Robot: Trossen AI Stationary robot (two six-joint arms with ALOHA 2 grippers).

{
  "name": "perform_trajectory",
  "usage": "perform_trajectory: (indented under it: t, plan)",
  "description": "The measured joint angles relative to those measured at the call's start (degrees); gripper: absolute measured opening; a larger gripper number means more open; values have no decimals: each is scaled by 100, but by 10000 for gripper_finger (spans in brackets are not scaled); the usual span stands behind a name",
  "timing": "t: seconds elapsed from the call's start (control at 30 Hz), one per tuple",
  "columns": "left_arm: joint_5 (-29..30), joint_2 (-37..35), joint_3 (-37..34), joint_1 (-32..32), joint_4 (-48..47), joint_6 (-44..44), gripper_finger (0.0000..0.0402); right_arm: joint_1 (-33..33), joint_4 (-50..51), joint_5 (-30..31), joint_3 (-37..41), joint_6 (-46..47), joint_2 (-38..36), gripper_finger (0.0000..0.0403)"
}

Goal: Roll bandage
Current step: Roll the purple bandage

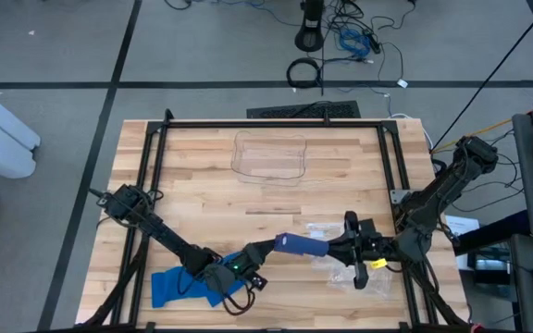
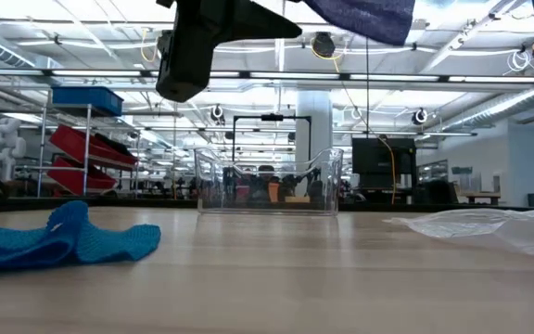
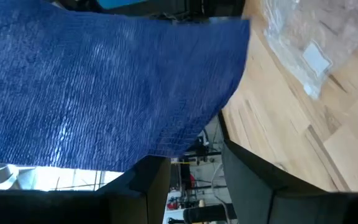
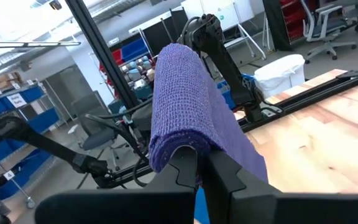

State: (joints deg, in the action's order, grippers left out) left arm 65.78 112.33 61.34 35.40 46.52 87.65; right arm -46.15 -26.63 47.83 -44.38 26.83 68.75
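So the blue stretchy woven bandage is up off the table right now, with its partly wound roll pinched in the right gripper, whose fingers are clamped tight on one end of the roll. I'd guess that's so the roll has a fixed core to wind around. From there the strip runs over to the left gripper, jaws part-way apart with the cloth draped across them; can't tell if it's really gripping or just guiding. A separate, brighter blue cloth sits bunched in a heap on the light wooden slatted tabletop behind the left gripper. A crinkly clear plastic wrapper lies just under the right gripper and could snag. A clear plastic bin sits well clear, further out.
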Motion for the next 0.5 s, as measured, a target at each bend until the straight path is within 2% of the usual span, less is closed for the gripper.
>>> perform_trajectory:
  t: [0.5]
  plan:
    - [7,-2,0,44,586,168,150,-68,266,1,0,201,118,0]
